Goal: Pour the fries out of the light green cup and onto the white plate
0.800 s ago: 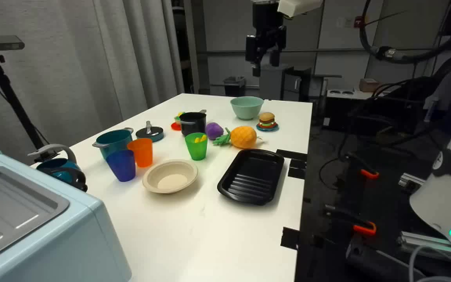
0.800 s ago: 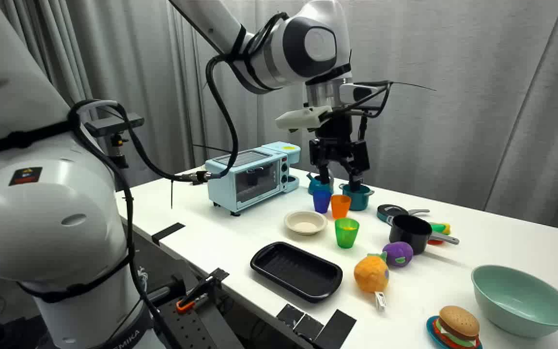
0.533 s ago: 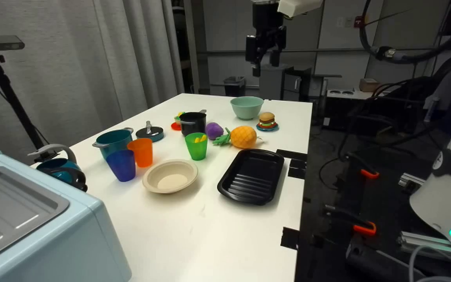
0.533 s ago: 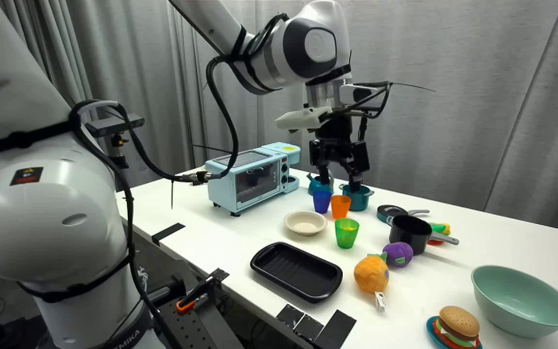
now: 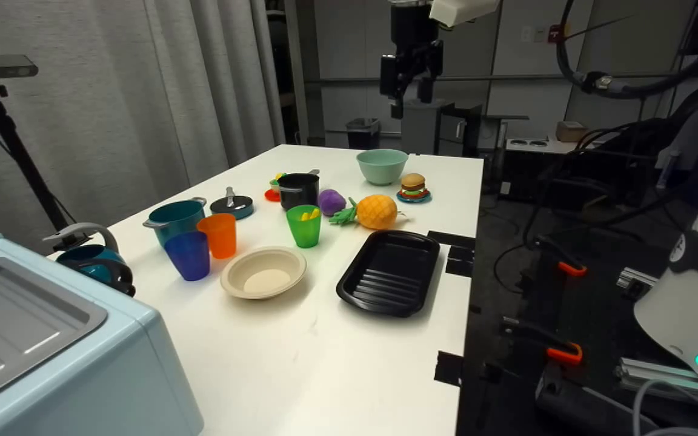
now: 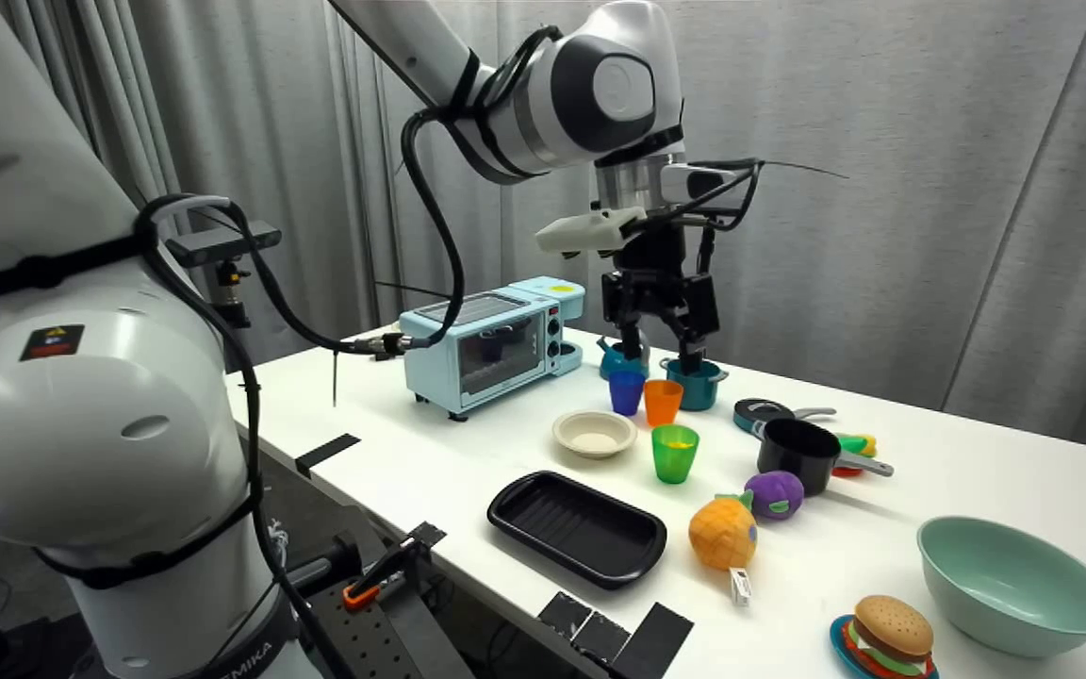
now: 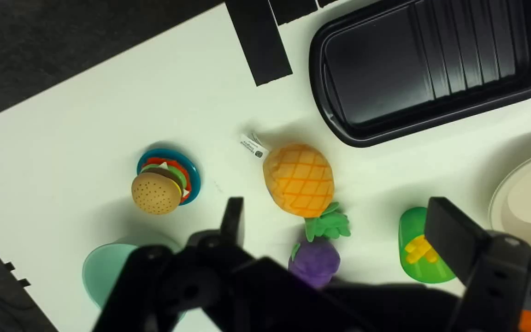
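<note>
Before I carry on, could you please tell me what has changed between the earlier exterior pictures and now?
Nothing has visibly moved, been taken hold of or let go. The gripper still hangs open, the fries remain in the upright light green cup, and the white plate stays where it was.

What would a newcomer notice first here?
Likely the white arm filling the left of an exterior view, its open tool above the table. Then the orange toy pineapple, central in the wrist view, and the green cup of yellow fries near the white plate.
</note>
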Controlling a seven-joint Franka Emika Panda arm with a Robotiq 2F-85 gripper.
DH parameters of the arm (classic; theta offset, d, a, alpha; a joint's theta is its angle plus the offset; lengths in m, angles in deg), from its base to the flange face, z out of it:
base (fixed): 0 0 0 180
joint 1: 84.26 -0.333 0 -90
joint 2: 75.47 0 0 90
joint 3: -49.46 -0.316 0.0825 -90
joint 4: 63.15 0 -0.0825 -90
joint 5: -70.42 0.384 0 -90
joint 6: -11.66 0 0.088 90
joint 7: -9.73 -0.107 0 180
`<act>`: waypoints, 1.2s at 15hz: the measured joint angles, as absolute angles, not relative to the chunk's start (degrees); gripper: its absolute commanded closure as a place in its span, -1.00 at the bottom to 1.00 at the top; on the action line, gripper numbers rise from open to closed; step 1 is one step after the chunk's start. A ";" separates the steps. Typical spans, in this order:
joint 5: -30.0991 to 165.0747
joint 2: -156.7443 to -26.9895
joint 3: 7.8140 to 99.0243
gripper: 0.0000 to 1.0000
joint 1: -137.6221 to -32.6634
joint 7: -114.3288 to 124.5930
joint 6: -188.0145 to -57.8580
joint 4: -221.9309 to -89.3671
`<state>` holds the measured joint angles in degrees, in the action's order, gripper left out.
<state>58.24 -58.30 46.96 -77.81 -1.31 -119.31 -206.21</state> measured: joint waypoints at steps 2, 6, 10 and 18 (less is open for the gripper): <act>58.25 -58.44 46.97 -1.00 -78.01 -1.26 -119.28 -206.21; 59.57 -60.41 46.96 -1.00 -79.79 -1.18 -119.29 -205.88; 61.92 -66.52 47.04 -1.00 -80.82 0.03 -119.68 -201.62; 68.89 -83.25 46.44 -1.00 -82.96 11.30 -119.83 -189.17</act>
